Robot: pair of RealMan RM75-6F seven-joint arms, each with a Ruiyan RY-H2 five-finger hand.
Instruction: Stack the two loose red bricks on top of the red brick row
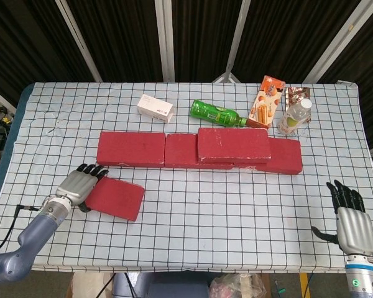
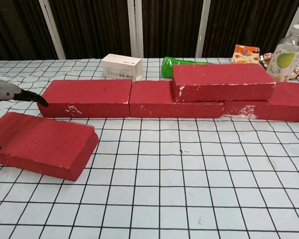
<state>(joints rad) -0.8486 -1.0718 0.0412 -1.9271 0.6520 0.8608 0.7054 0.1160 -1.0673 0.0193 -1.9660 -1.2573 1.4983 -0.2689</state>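
Checked tablecloth [image 1: 193,211]: one brick [image 1: 234,144] tops the red brick row [image 1: 130,149]. The second loose brick [image 1: 115,198] lies flat, my left hand [image 1: 76,186] beside it, fingers spread, gripping nothing. My right hand [image 1: 350,218] idles, fingers apart.

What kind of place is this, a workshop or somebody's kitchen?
Most likely a robot lab or test booth, not a kitchen. A table under a grid-printed cloth is set with red bricks as practice props, black curtains close it off, and a robot's left hand reaches in.

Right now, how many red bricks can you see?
5. Three lie in a row: left brick, middle brick, right brick. One stacked brick sits on top. One loose brick lies in front by the left hand. None seems hidden.
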